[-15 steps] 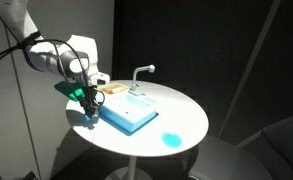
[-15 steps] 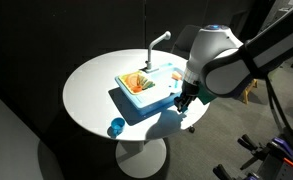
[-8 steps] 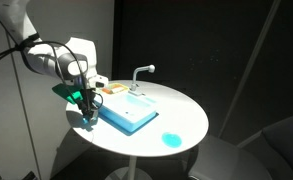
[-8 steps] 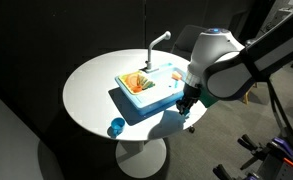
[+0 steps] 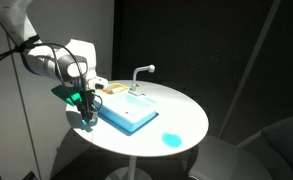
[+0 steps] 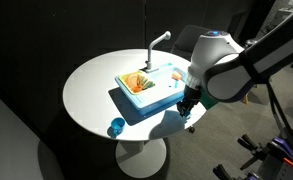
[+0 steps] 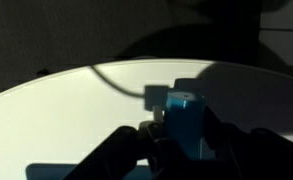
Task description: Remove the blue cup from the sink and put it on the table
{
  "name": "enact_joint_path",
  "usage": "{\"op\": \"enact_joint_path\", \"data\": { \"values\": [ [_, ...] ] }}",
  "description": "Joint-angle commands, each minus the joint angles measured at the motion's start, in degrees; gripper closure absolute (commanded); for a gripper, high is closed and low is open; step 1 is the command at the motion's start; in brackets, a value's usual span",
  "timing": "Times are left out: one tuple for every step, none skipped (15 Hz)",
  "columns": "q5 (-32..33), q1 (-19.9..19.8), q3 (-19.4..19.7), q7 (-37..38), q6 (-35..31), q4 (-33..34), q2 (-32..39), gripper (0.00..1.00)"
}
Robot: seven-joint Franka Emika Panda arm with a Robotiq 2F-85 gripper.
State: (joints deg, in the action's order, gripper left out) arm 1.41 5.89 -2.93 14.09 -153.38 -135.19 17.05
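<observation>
I have the gripper (image 7: 186, 128) clenched on the blue cup (image 7: 184, 108), already out of the sink (image 5: 129, 112) and down by the table (image 5: 181, 105) left of centre in an exterior view, so I judge only setting down and release remain.

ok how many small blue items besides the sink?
2. The blue cup, in the gripper beside the sink; a blue piece lying on the table near its rim. The arm could hide another.
</observation>
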Motion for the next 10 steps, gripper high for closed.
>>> {"op": "enact_joint_path", "data": {
  "values": [
    [-1.19, -0.16, 0.07, -1.83, 0.17, 0.0, -0.11, 0.84],
    [-1.18, -0.18, 0.1, -1.85, 0.23, 0.05, -0.1, 0.84],
    [-1.2, -0.2, 0.11, -1.84, 0.33, 0.13, -0.1, 0.84],
    [-1.2, -0.2, 0.14, -1.8, 0.44, 0.2, -0.11, 0.66],
    [-1.16, -0.18, 0.17, -1.76, 0.55, 0.25, -0.1, 0.34],
    [-1.16, -0.18, 0.2, -1.73, 0.63, 0.3, -0.09, 0.33],
    [-1.17, -0.18, 0.2, -1.74, 0.68, 0.34, -0.08, 0.27],
    [-1.14, -0.16, 0.23, -1.7, 0.75, 0.38, -0.1, 0.19],
    [-1.1, -0.15, 0.26, -1.67, 0.79, 0.42, -0.11, 0.12],
    [-1.08, -0.14, 0.27, -1.65, 0.83, 0.46, -0.13, 0.04]
  ]
}}
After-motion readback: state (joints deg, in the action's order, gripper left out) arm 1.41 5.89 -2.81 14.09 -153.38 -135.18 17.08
